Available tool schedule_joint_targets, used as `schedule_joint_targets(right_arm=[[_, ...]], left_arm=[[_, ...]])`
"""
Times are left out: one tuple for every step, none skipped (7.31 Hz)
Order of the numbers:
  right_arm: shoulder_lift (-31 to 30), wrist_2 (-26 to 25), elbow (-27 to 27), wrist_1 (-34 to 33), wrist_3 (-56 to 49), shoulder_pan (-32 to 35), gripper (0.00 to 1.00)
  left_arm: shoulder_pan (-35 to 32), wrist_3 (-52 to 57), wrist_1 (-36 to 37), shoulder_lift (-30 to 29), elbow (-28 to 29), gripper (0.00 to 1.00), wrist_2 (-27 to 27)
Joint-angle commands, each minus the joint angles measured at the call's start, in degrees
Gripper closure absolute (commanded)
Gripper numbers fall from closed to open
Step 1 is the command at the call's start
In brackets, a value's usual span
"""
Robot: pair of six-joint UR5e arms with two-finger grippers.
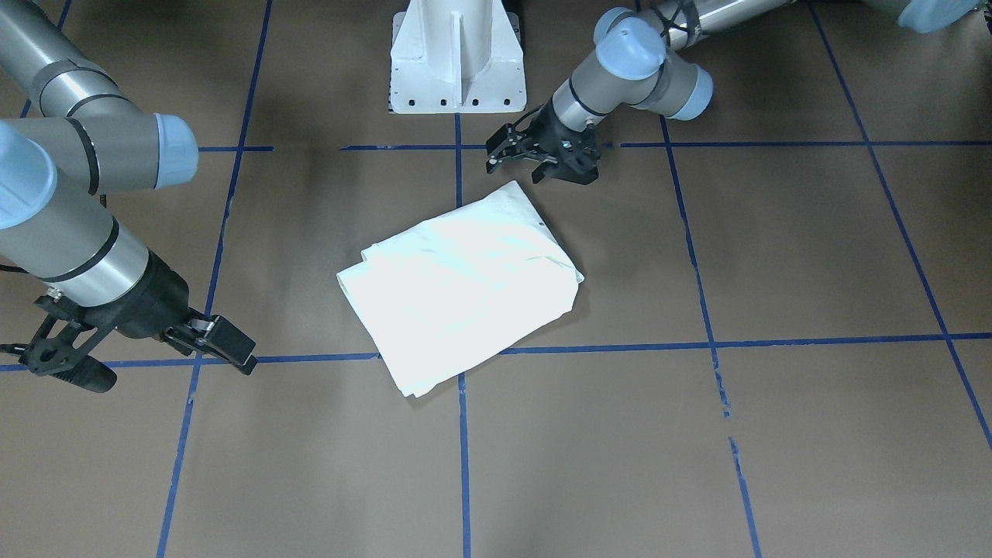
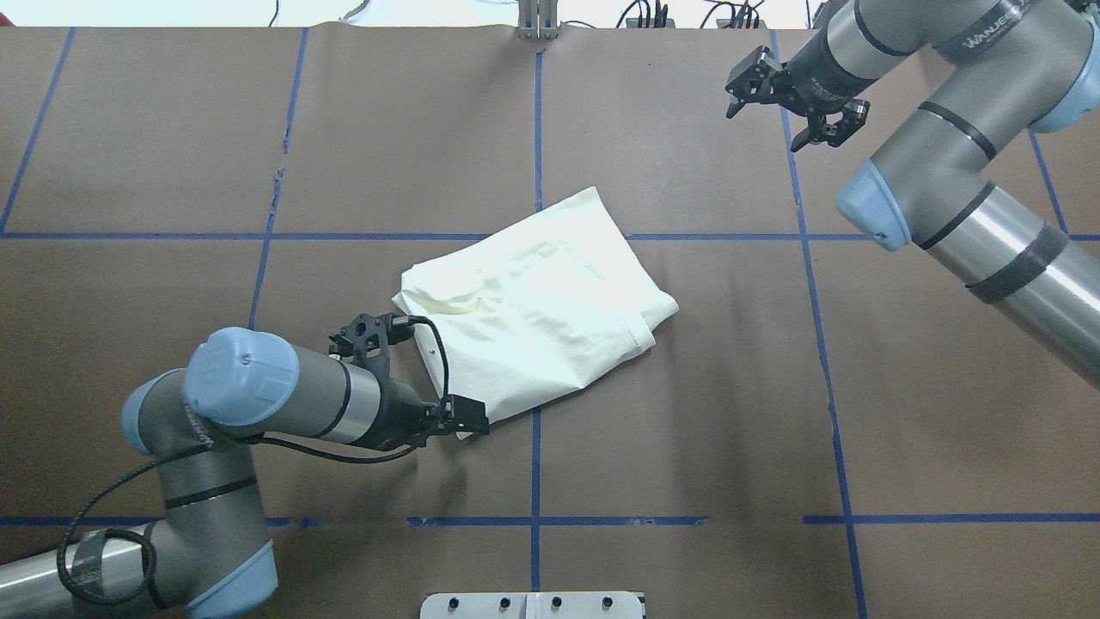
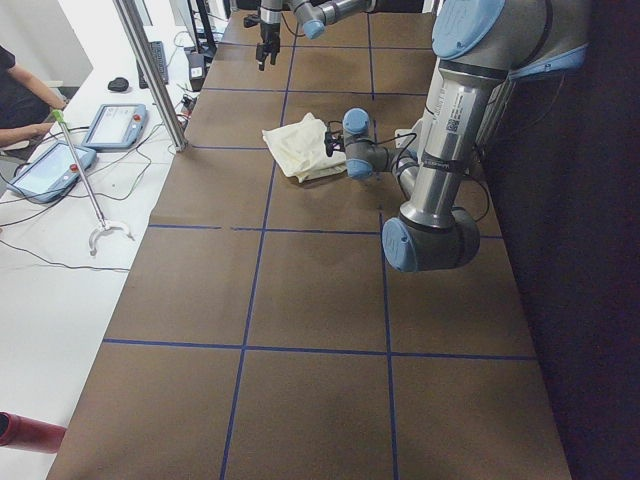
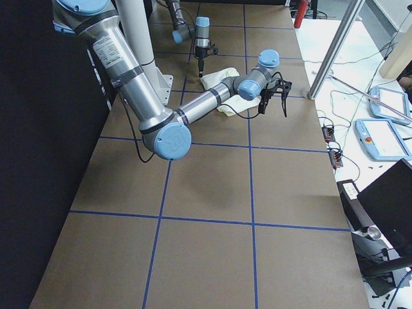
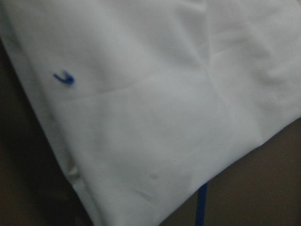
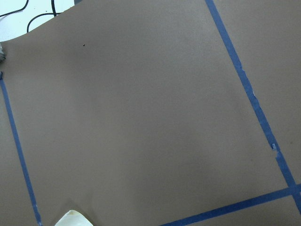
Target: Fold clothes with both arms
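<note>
Your shirt (image 2: 541,301) sits folded small just beside the wide, empty left jaws, right jaws wide and well apart, so it looks nearly done.

You have on the table:
1. Shirt (image 2: 533,309): cream-white, folded into a skewed rectangle, plain side up, mid-table.
2. Left arm (image 2: 284,387): bent low, left gripper (image 2: 417,374) spread, seemingly over the shirt's near edge.
3. Right arm (image 2: 937,172): right gripper (image 2: 762,129) spread, well apart from the shirt.
</note>
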Motion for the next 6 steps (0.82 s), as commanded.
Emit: schedule_joint_targets(right_arm=[[-2.29, 0.07, 1.19, -0.16, -4.27, 1.2, 0.0], [-4.22, 0.07, 1.19, -0.16, -9.01, 2.43, 0.0], [-6.5, 0.07, 1.1, -0.24, -15.41, 4.18, 0.0], [-8.35, 0.07, 0.49, -1.64, -23.13, 6.72, 0.0], [-10.46, 0.16, 0.48, -4.17, -31.82, 9.96, 0.0], [-13.09, 0.33, 0.48, -5.85, -41.48, 13.74, 0.0]], left_arm=[[-8.1, 1.81, 0.19, 3.72, -1.85, 0.0, -0.48], [-13.21, 8.87, 0.54, 6.43, -2.72, 0.0, -1.61], [-19.78, 17.04, 3.94, 7.5, -3.34, 0.0, -3.02], [-25.59, 25.47, 8.06, 7.51, -3.26, 0.0, -3.12], [-31.05, 34.08, 12.28, 7.69, -3.26, 0.0, -3.29], [-36.93, 44.09, 18.32, 8.04, -3.34, 0.0, -4.08]])
